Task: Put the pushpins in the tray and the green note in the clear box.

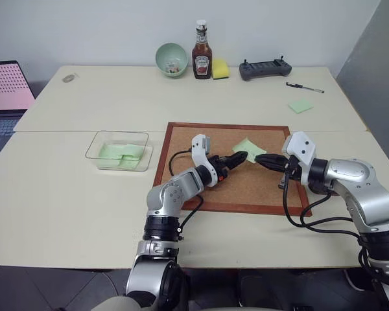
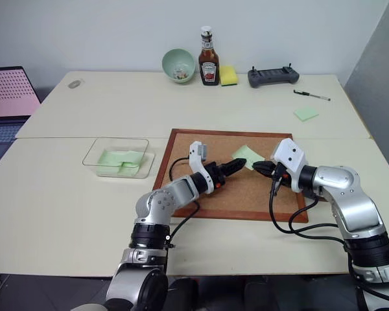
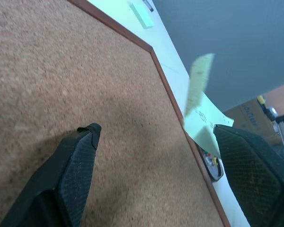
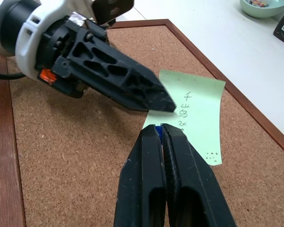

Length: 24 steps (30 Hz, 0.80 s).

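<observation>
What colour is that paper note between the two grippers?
Pale green, with handwriting; the green note shows best in the right wrist view.

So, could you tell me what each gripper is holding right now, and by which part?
The right gripper is shut on a blue pushpin at its fingertips, at the edge of the green note. The left gripper is open around the note, holding nothing.

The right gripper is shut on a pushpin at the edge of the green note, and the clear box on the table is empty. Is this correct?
Not quite. In the left eye view the clear box already holds green notes. The right gripper is shut on a blue pushpin at the green note, as you said.
</observation>
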### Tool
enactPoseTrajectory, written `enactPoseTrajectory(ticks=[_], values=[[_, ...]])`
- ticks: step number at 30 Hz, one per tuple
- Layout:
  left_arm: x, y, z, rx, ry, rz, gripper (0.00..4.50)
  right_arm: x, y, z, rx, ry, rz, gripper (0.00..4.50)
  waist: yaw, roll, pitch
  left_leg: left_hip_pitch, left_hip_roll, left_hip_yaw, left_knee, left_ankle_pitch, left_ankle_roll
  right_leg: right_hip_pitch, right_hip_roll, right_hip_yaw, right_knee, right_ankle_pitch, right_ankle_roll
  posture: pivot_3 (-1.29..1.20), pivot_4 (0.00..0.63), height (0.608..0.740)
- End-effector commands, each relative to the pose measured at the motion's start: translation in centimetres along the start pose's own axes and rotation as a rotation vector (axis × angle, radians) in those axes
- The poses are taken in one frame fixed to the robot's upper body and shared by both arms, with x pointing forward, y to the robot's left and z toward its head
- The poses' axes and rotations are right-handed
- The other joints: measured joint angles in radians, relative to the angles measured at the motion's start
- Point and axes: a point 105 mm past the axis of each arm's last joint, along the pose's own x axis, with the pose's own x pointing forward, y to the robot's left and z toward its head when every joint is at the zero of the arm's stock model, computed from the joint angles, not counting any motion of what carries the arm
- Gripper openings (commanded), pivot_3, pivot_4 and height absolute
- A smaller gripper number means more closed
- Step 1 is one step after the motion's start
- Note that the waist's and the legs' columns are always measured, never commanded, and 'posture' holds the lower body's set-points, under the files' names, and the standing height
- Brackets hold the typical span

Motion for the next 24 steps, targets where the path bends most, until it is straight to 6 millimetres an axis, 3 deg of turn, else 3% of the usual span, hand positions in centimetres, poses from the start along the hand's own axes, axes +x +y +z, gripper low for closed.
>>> enactPoseTrajectory(ticks=[1,14,17,24], values=[[1.8,-3.4,0.6,-0.044,-0.025,-0.117,4.05,-0.3,-0.3,1.6,-0.047,-0.037,-0.011,0.00,0.000,0.000,0.000,0.000,0.000,0.000,0.000,0.000,0.000,0.000,0.000,0.000,0.000,0.000,0.000,0.00,0.150,0.740],[2.9,-5.3,0.5,-0.149,0.009,-0.217,4.05,-0.4,-0.3,1.8,-0.056,-0.034,-0.009,0.00,0.000,0.000,0.000,0.000,0.000,0.000,0.000,0.000,0.000,0.000,0.000,0.000,0.000,0.000,0.000,0.00,0.150,0.740],[3.0,-5.9,0.0,-0.155,0.035,-0.243,3.66,-0.5,-0.3,1.8,-0.058,-0.032,-0.009,0.00,0.000,0.000,0.000,-0.001,0.000,0.000,0.000,0.000,0.000,0.000,0.000,0.000,0.000,0.000,0.000,0.00,0.150,0.740],[3.2,-6.7,-0.7,-0.160,0.069,-0.276,2.28,-0.5,-0.2,1.9,-0.064,-0.030,-0.007,0.00,0.000,0.000,0.000,-0.001,0.000,0.000,0.000,0.000,0.000,-0.001,0.000,0.000,0.000,0.000,0.000,0.00,0.150,0.740]])
